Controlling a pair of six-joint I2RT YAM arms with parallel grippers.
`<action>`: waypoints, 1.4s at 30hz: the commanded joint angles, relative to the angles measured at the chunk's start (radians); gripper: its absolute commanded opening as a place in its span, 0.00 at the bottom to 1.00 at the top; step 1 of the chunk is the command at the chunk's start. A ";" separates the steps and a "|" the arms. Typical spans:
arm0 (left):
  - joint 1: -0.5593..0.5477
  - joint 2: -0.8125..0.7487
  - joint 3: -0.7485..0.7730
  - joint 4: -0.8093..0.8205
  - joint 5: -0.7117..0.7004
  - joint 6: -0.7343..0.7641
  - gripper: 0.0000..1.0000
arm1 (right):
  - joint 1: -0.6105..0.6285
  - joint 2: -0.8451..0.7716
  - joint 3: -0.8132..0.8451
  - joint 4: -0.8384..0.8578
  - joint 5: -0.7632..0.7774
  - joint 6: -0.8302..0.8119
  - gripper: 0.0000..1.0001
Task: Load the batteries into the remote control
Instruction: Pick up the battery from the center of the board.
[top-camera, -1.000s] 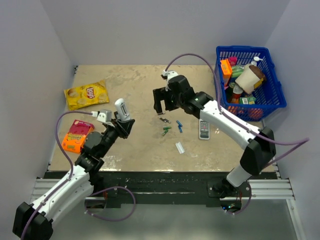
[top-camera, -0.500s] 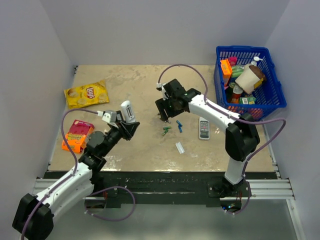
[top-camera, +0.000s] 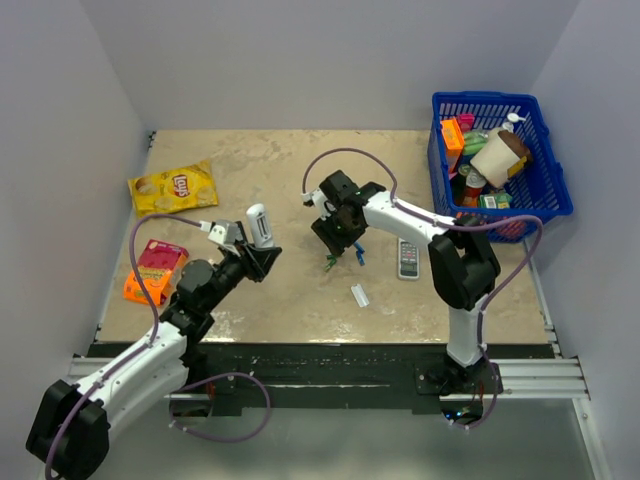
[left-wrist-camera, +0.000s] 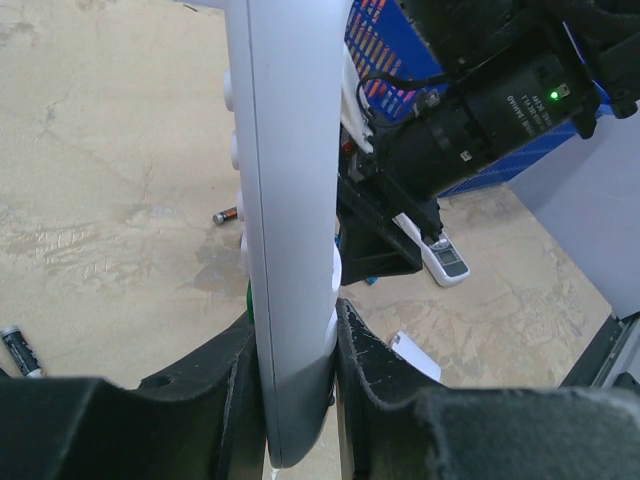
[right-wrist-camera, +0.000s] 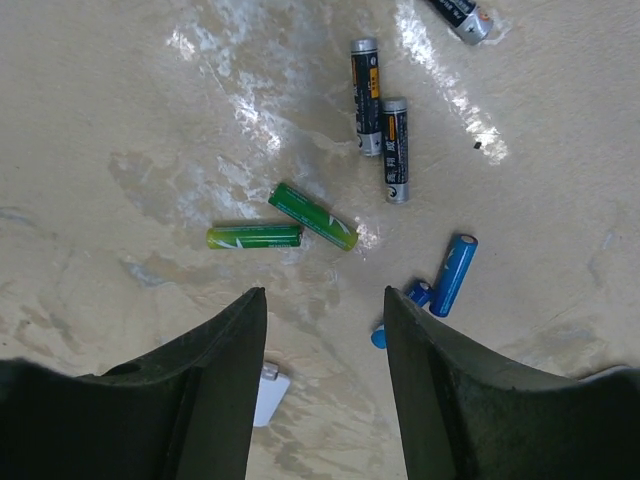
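My left gripper (top-camera: 256, 257) is shut on the lower end of the white remote control (top-camera: 261, 226), which stands upright above the table's left half. In the left wrist view the remote control (left-wrist-camera: 285, 200) fills the gap between the two fingers (left-wrist-camera: 375, 350). Two green batteries (right-wrist-camera: 253, 237) (right-wrist-camera: 312, 216) lie on the table, touching at one end. My right gripper (right-wrist-camera: 325, 300) hangs just short of them, jaws apart with only bare table between. From above, the right gripper (top-camera: 341, 238) sits over the batteries (top-camera: 330, 263).
Two blue cells (right-wrist-camera: 452, 275) and two dark cells (right-wrist-camera: 395, 150) lie close to the green ones. A small white cover (top-camera: 360, 295) lies nearer the arms. A grey-white remote (top-camera: 408, 257), a blue basket (top-camera: 548, 150), a chips bag (top-camera: 172, 188) and an orange pack (top-camera: 155, 270) are around.
My right gripper has come down and nearer over the batteries, and its jaws have narrowed. The left gripper has carried the remote slightly right.
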 joint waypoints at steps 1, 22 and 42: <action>0.022 -0.003 -0.011 0.122 0.079 0.012 0.00 | 0.019 -0.005 0.068 -0.023 -0.006 -0.107 0.52; 0.042 0.045 -0.004 0.111 0.141 -0.005 0.00 | 0.109 0.130 0.168 -0.027 0.101 -0.274 0.31; 0.042 0.037 0.006 0.085 0.141 0.007 0.00 | 0.121 0.193 0.148 -0.030 0.118 -0.300 0.29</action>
